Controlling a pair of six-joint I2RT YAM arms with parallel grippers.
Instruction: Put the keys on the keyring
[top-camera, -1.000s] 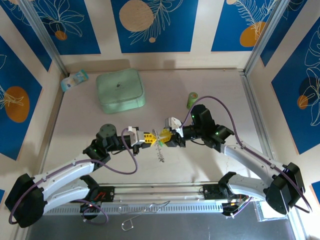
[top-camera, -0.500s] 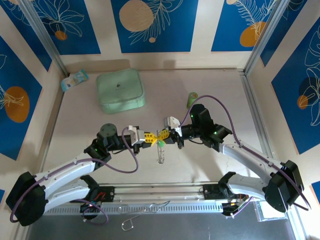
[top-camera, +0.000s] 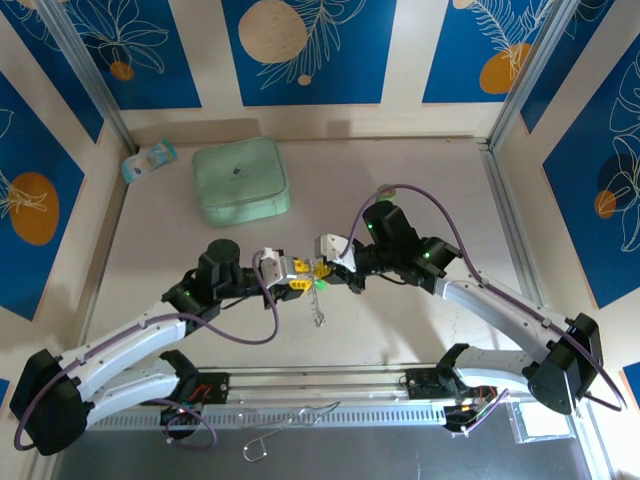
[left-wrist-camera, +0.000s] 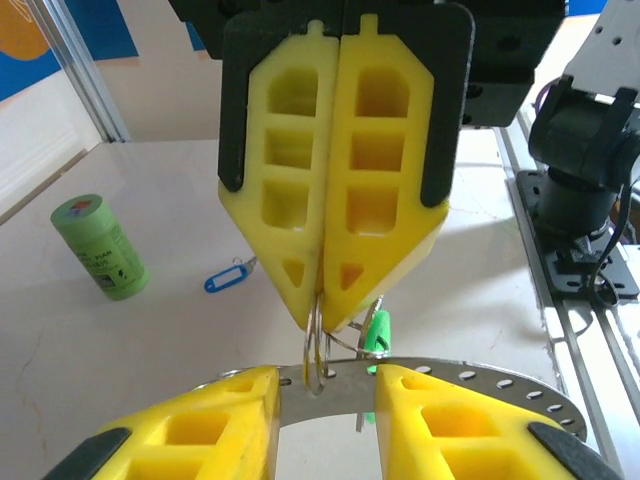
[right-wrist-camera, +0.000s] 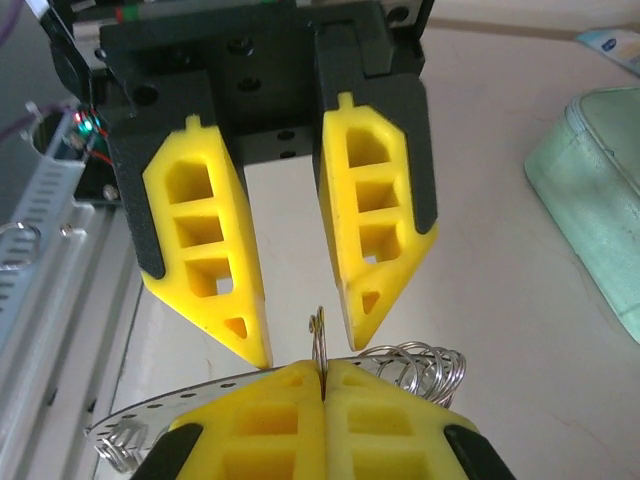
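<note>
The keyring (left-wrist-camera: 480, 386) is a thin silvery perforated band carrying several small wire loops (right-wrist-camera: 425, 366). It hangs above the table between the two arms (top-camera: 316, 280). My right gripper (right-wrist-camera: 322, 372) is shut on one small upright wire ring of it, and its closed yellow tips (left-wrist-camera: 320, 315) show in the left wrist view. My left gripper (left-wrist-camera: 322, 385) is open, one finger on each side of that ring and the band, and its spread fingers (right-wrist-camera: 360, 330) face the right wrist camera. A green-headed key (left-wrist-camera: 377, 330) dangles from the loops. A blue-headed key (left-wrist-camera: 225, 278) lies on the table beyond.
A mint-green square case (top-camera: 240, 180) sits at the back left, with a small packet (top-camera: 148, 160) in the far left corner. An upright green cylinder (left-wrist-camera: 100, 247) stands on the table behind the right arm. Metal rails run along the near edge (top-camera: 330, 380).
My left gripper has opened and let go of the ring. My right gripper has shut on it. The right gripper has shifted slightly left.
</note>
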